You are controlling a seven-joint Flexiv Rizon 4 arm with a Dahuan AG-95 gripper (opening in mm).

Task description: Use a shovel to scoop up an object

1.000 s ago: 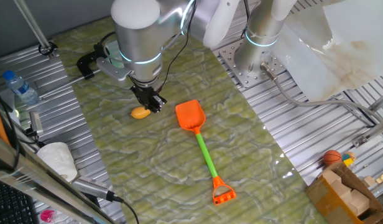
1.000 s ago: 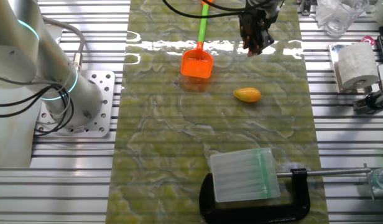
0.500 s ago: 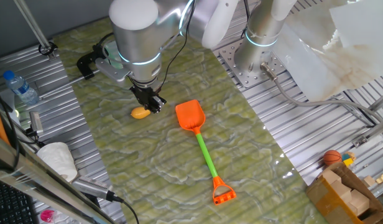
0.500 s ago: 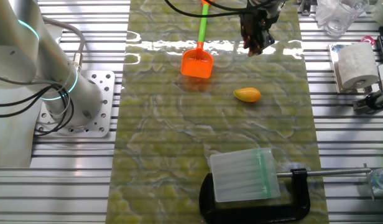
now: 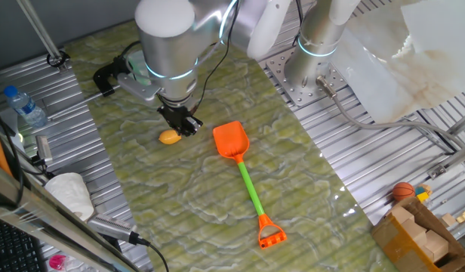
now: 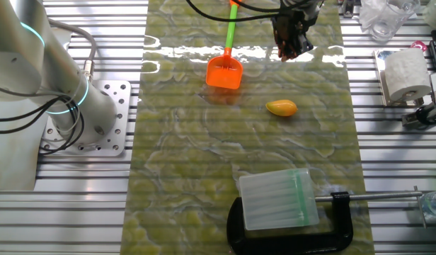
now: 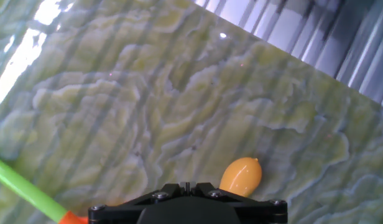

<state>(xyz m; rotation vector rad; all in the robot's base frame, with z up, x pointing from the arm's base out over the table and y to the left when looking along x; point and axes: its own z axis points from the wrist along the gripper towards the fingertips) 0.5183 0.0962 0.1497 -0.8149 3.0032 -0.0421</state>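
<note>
The object lies on the green counter, left of the shovel and just beside the end effector, which hangs above it empty. Its fingers look pressed together, though the hand view cuts them off and shows the object and only part of the shovel.

Orange shovel on green mat, yellow object nearby, end effector above

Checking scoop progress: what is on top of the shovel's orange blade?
Nothing: the shovel blade lies bare on the mat. The object sits apart, and the gripper holds nothing. The blade's underside is hidden.
</note>
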